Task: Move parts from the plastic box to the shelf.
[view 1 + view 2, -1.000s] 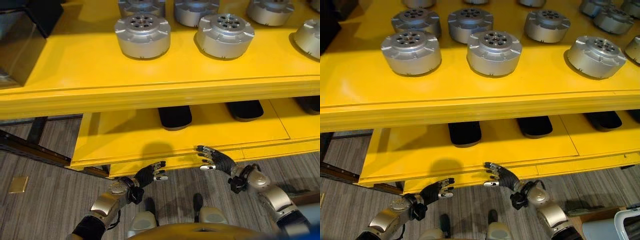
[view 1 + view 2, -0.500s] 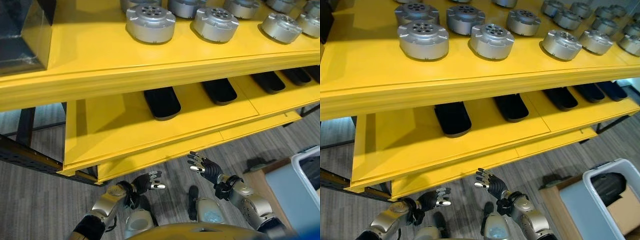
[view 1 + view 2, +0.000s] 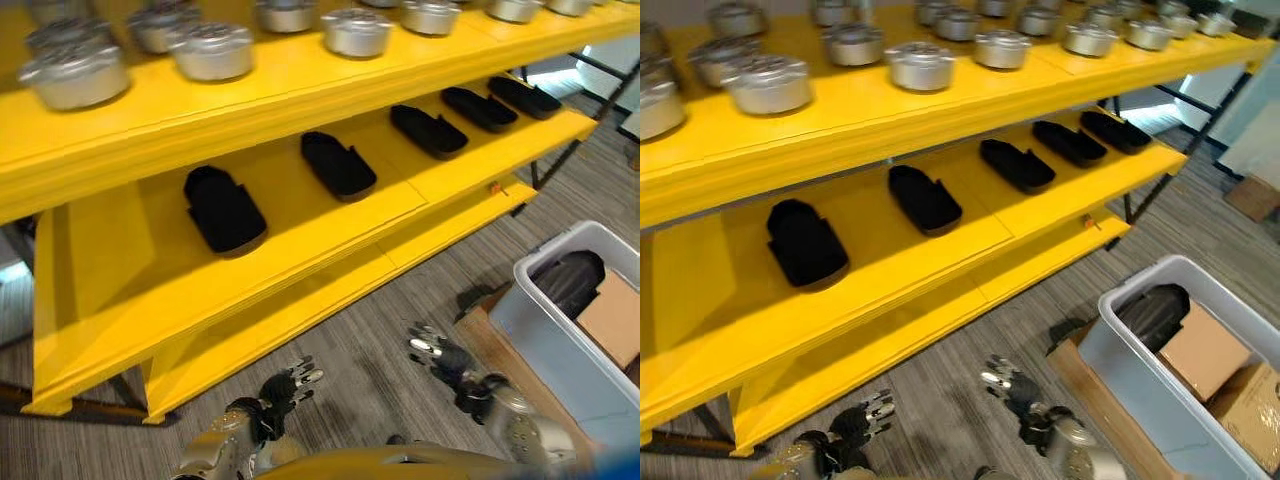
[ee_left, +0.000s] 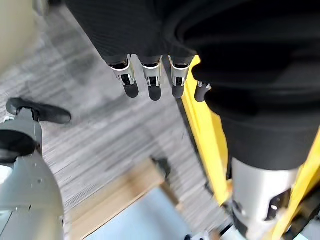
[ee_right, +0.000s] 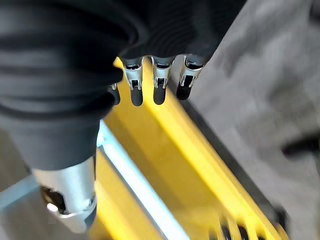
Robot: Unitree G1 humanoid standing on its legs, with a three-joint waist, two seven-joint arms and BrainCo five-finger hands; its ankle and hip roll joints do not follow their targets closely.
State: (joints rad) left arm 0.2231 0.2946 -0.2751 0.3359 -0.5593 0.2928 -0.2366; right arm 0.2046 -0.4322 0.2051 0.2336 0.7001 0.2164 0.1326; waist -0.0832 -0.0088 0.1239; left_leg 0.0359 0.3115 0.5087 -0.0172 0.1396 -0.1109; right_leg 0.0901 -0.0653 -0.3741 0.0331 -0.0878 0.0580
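Note:
A pale grey plastic box [image 3: 1140,385] stands on the floor at the right, with a dark part [image 3: 1152,312] and cardboard cartons [image 3: 1205,350] inside. The yellow shelf [image 3: 300,90] carries round silver parts [image 3: 770,85] on its top level and black trays [image 3: 805,243] on the level below. My left hand [image 3: 280,388] hangs low over the floor in front of the shelf, its fingers [image 4: 149,80] straight and empty. My right hand [image 3: 440,358] hovers a little left of the box, open, its fingers [image 5: 159,80] holding nothing.
A wooden board [image 3: 490,330] lies under the box's near side. The shelf's dark legs [image 3: 1145,190] stand at its right end. Grey striped carpet [image 3: 370,340] runs between the shelf's lowest ledge and the box.
The camera has swung right, so the shelf has slid left and the plastic box has come mostly into view. Both hands stay low, open and empty.

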